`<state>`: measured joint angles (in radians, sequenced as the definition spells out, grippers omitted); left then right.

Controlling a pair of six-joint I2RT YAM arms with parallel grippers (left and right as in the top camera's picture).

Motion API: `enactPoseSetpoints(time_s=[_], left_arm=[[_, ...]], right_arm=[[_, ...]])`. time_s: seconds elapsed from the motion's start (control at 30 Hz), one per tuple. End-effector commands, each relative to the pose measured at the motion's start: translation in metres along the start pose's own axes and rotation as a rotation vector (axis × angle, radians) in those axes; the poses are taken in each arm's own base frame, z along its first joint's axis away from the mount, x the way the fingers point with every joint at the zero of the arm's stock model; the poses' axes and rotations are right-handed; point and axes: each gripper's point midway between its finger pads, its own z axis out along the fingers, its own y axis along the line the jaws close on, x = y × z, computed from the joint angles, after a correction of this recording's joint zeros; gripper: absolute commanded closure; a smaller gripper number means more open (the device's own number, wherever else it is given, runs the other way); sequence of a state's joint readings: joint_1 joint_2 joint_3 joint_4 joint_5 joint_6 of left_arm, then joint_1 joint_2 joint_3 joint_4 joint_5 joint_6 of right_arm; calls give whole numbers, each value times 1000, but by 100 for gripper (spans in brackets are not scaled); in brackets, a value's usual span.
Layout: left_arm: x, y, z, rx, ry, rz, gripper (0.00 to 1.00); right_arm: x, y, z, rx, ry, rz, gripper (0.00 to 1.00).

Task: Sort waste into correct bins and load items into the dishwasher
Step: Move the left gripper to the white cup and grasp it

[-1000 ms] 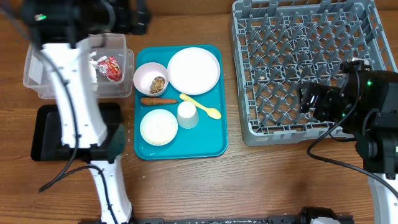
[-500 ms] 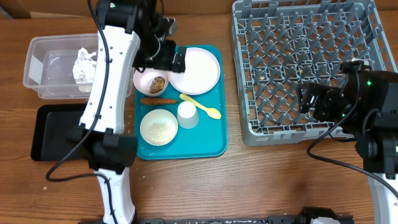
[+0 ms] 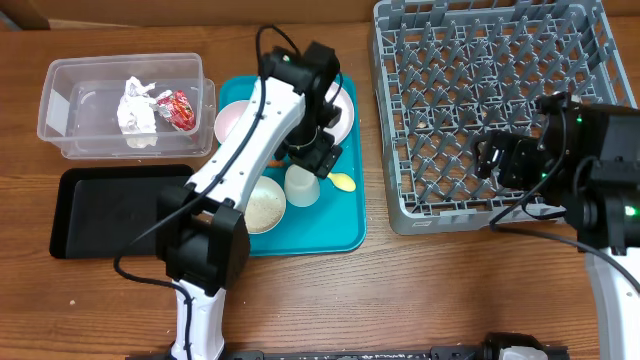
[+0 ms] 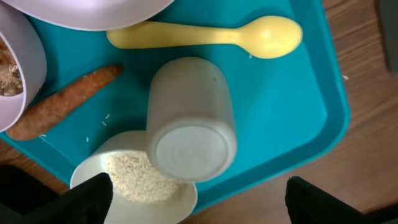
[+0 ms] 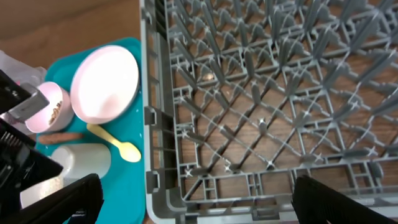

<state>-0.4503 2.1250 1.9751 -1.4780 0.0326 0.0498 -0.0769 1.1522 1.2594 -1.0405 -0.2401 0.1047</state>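
Note:
My left gripper (image 3: 320, 155) is open and empty, hovering over the teal tray (image 3: 345, 225) just above the upside-down white cup (image 3: 300, 186). The left wrist view shows the cup (image 4: 189, 118) between and ahead of my open fingers (image 4: 199, 202). Around it lie the yellow spoon (image 4: 205, 36), the orange-brown stick (image 4: 62, 102), the bowl of rice (image 4: 134, 183), the bowl with the brown lump (image 4: 12, 68) and the plate's edge (image 4: 93, 7). My right gripper (image 3: 495, 160) is open and empty over the near edge of the grey dish rack (image 3: 490, 60), also seen in the right wrist view (image 5: 249, 93).
The clear tub (image 3: 70, 110) at the back left holds crumpled white paper (image 3: 133, 105) and the red-and-silver wrapper (image 3: 180, 108). The black tray (image 3: 110, 215) lies in front of it. My left arm crosses the tray and hides part of the plate (image 3: 343, 112).
My left arm has swung right from over the clear tub, across the bowl and plate, to above the cup. The right arm has hardly moved.

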Motion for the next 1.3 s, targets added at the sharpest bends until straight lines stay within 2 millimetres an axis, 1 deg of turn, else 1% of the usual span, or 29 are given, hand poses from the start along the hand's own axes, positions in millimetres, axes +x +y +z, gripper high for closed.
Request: enactPoseSetpoints(time_s=[0.0,0.13,0.17,0.27,0.4,0.53,0.93,1.07,1.17,1.23,1.27], left_arm=[[1,8,10,-36,6,-39,12],[5,12,26,-46,25,-81,14],[5,10,31,-31,26,-90,17],[4,2,37,3,21,-89,21],[2,0,40,1,15,-128,28],[2,0,41,1,13,-133,31],[4,-3,42,8,23,-156,31],[8,-4,48,7,40,-154,31],[12,-4,57,6,52,-155,31],[13,-4,61,6,57,-159,35],[13,-4,62,6,55,-159,39]], right_arm=[[-5,2,1,-8,1,4,0],[-3,0,7,-3,27,12,0],[-2,-1,8,-2,31,13,0],[-2,-1,9,-2,33,13,0],[-2,-1,9,-2,33,13,0],[-2,-1,9,-2,34,13,0],[-4,-1,9,-3,27,12,0],[-4,-1,9,-4,25,11,0],[-4,-1,9,-4,25,11,0],[-4,-1,9,-3,26,11,0],[-4,-1,9,-3,27,12,0]])
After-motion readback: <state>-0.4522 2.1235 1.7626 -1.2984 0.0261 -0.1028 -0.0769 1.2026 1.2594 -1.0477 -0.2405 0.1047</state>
